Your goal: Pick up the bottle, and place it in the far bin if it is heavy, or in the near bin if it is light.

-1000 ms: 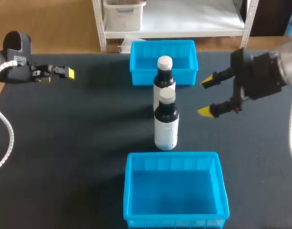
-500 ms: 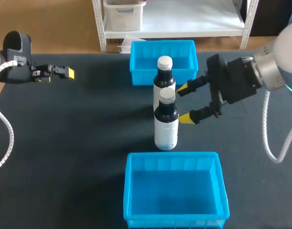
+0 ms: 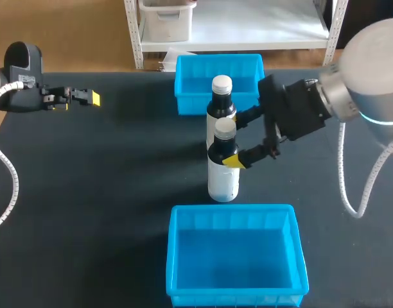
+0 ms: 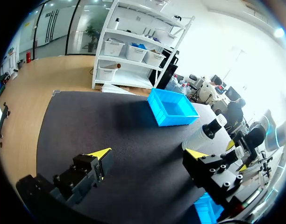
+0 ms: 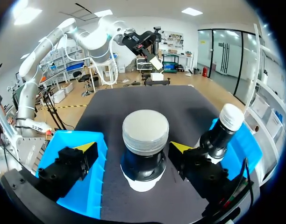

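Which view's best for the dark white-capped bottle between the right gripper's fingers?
Right wrist view: the dark bottle with white cap and label stands large between the right gripper's open fingers. Head view shows it from above, a yellow tip across it. Left wrist view: small, distant, partly hidden.

- Head view: even, moderately bright light from overhead; the dark table (image 3: 87,192) reads matte.
- Shadows: soft and faint, cast from the near bottle (image 3: 223,173), far bottle (image 3: 221,102) and far bin (image 3: 183,96) toward 9 o'clock.
- Left wrist view: white glare ahead of the left gripper (image 4: 148,152), at its 2 o'clock.
- Right wrist view: bright, with a pale sheen on the near bottle's cap (image 5: 145,130).
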{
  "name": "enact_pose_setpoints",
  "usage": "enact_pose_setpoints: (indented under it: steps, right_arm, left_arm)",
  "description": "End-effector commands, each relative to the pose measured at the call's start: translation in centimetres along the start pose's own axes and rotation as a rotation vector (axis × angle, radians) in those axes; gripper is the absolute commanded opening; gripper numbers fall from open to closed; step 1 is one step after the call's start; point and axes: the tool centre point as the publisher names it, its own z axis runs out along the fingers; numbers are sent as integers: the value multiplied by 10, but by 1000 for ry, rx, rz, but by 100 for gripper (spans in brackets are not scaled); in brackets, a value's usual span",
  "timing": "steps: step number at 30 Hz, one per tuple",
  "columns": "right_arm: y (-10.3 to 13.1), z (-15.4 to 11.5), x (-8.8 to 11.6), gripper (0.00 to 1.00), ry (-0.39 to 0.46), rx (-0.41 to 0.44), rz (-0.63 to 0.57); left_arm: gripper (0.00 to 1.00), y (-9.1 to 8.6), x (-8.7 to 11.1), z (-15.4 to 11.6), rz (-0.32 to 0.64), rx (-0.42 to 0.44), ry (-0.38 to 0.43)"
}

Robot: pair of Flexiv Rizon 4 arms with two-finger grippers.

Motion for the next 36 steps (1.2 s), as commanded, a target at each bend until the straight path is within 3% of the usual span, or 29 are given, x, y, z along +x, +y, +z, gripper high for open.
enact_pose_setpoints:
  steps: [1, 13, 15, 20, 26, 30, 32, 36]
  right_arm:
    - [-2, 7, -1, 100, -4, -7, 2]
    - [-5, 13, 0, 100, -12, -21, 18]
    - [-5, 13, 0, 96, -14, -22, 21]
    - [-7, 13, 0, 74, -18, -21, 25]
    - [-8, 13, 0, 56, -18, -21, 25]
    - [-8, 14, 0, 29, -20, -19, 25]
    - [-8, 14, 0, 0, -21, -16, 26]
    - [-9, 13, 0, 0, -21, -10, 22]
  left_arm:
    - [100, 0, 0, 0, 0, 0, 0]
    - [100, 0, 0, 0, 0, 0, 0]
    - [100, 0, 0, 0, 0, 0, 0]
    - [100, 0, 0, 0, 0, 0, 0]
    - [100, 0, 0, 0, 0, 0, 0]
    - [100, 0, 0, 0, 0, 0, 0]
    - [100, 0, 0, 0, 0, 0, 0]
    - [100, 0, 0, 0, 0, 0, 0]
